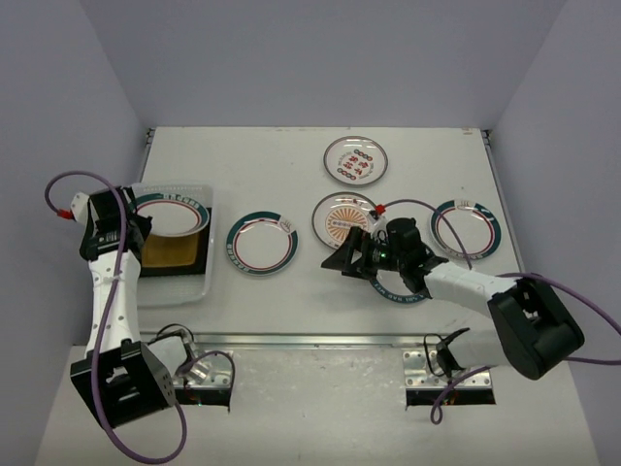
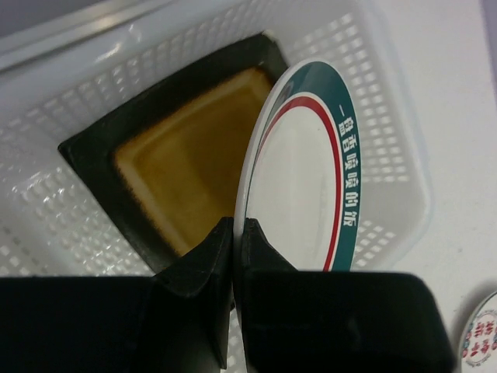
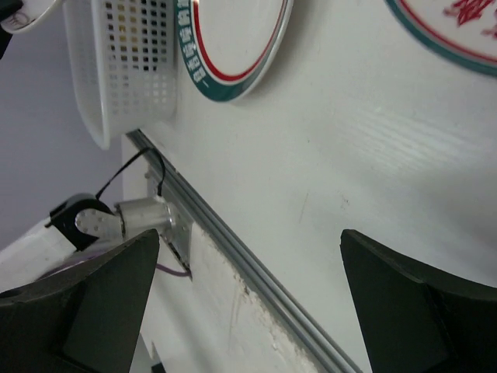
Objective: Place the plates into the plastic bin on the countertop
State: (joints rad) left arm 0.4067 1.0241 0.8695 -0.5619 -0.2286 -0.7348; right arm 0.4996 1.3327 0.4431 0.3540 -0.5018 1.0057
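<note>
My left gripper [image 1: 142, 225] is shut on the rim of a round white plate with a teal band [image 1: 177, 215] and holds it tilted over the plastic bin [image 1: 203, 284]. In the left wrist view the fingers [image 2: 203, 260] pinch that plate [image 2: 307, 175] above a square amber plate [image 2: 186, 163] lying in the bin [image 2: 380, 194]. My right gripper [image 1: 345, 260] is open and empty above the countertop [image 1: 291, 301], between a teal-banded plate [image 1: 262, 243] and an orange sunburst plate [image 1: 342, 219]. In the right wrist view the right gripper [image 3: 252, 303] shows wide open.
A red-motif plate [image 1: 355, 160] lies at the back. A teal-banded plate [image 1: 467, 229] lies at the right. Another plate [image 1: 388, 290] is partly hidden under the right arm. The metal front edge [image 3: 233, 249] runs below the right gripper.
</note>
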